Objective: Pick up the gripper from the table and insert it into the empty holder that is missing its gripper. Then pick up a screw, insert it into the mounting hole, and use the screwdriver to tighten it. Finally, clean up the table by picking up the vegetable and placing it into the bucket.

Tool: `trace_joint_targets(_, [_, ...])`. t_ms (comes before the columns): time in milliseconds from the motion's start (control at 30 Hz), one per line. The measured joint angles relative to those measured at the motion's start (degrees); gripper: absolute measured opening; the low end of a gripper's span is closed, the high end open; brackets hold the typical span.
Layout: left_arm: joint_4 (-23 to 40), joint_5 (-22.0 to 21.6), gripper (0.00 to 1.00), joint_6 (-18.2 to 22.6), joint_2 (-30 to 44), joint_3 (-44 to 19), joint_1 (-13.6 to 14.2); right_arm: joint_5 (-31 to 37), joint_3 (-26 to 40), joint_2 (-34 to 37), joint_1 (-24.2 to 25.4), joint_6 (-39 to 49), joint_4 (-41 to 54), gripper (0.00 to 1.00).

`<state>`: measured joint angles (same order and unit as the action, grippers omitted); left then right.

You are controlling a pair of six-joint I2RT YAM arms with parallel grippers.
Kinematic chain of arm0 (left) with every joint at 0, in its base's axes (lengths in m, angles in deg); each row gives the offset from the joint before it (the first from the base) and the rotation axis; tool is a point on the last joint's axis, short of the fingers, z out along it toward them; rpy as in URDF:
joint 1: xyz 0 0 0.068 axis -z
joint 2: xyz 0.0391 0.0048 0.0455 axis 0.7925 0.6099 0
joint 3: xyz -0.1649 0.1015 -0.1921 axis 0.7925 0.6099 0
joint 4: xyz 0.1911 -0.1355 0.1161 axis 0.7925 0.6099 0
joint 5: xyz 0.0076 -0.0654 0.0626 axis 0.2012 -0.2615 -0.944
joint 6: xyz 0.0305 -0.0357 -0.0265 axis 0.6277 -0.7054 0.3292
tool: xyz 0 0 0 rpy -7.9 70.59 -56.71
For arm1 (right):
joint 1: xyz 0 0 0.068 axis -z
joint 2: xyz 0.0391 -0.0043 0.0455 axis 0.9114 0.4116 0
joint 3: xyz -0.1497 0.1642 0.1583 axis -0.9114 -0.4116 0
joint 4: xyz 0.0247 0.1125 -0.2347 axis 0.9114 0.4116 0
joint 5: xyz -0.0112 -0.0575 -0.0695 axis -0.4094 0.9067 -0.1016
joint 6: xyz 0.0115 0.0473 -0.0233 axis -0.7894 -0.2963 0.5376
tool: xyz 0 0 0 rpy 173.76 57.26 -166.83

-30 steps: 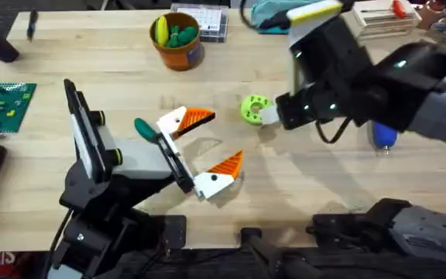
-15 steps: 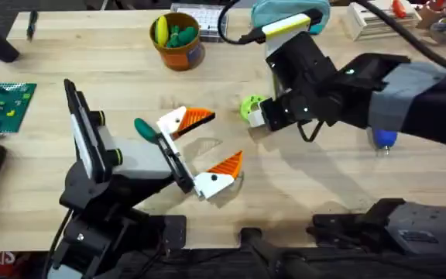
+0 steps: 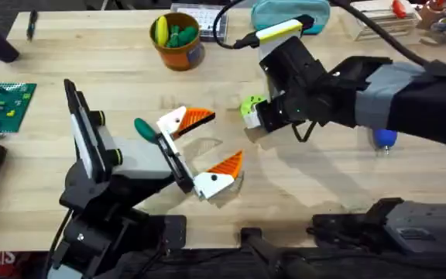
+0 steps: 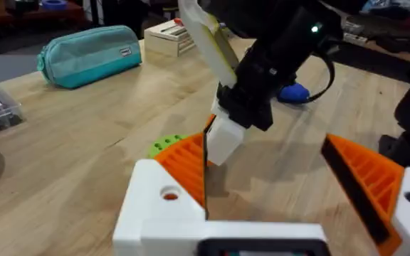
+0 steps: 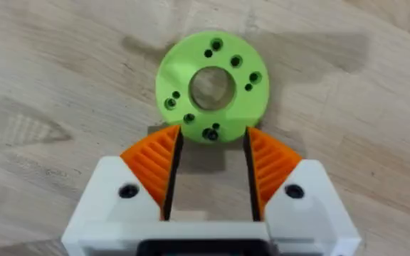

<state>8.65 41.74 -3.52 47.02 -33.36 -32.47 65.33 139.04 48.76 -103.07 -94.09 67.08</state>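
The right arm's white gripper with orange ribbed pads [image 5: 211, 174] is hovering low over the pale wooden table [image 3: 91, 54], its jaws standing narrowly apart and gripping nothing, the pad tips just at the rim of a flat lime-green plastic ring pierced with small holes [image 5: 212, 87]. The left arm's matching white-and-orange gripper [image 3: 211, 139] is resting at the table's centre with jaws spread wide and empty. The glossy dark-green toy vegetable [image 3: 145, 128] is lying at nine o'clock from it. The stubby bright-blue screwdriver [image 3: 383, 139] is lying at three o'clock. The round orange-brown bucket [image 3: 178, 48] is standing at twelve o'clock.
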Motion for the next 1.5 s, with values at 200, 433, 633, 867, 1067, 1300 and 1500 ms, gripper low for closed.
trace_joint_targets(200, [0.0,0.0,0.985,0.0,-0.01,0.0,0.0,-0.17,0.0,0.04,-0.12,-0.01,-0.46,0.534])
trace_joint_targets(433, [0.0,0.0,0.985,0.0,-0.01,0.0,0.0,-0.36,0.0,0.39,-0.12,-0.22,-0.69,0.288])
trace_joint_targets(633, [0.0,0.0,0.985,0.0,-0.01,0.0,0.0,-0.38,0.0,1.28,-0.12,-0.42,-0.73,0.17])
trace_joint_targets(867, [0.0,0.0,0.985,0.0,-0.02,0.0,0.0,-0.33,0.0,1.58,-0.12,-0.39,-0.97,0.126])
trace_joint_targets(1067, [0.0,0.0,0.985,0.0,-0.01,0.0,0.0,-0.06,0.02,1.64,-0.12,-0.39,-1.33,0.013])
trace_joint_targets(1300, [0.0,0.0,0.985,0.0,-0.01,0.0,0.0,-0.06,0.15,1.68,-0.12,-0.39,-1.3,0.008])
trace_joint_targets(1500, [0.0,0.01,0.985,0.0,-0.01,0.0,0.0,-0.18,0.84,1.79,-0.12,-0.37,-0.69,0.007])
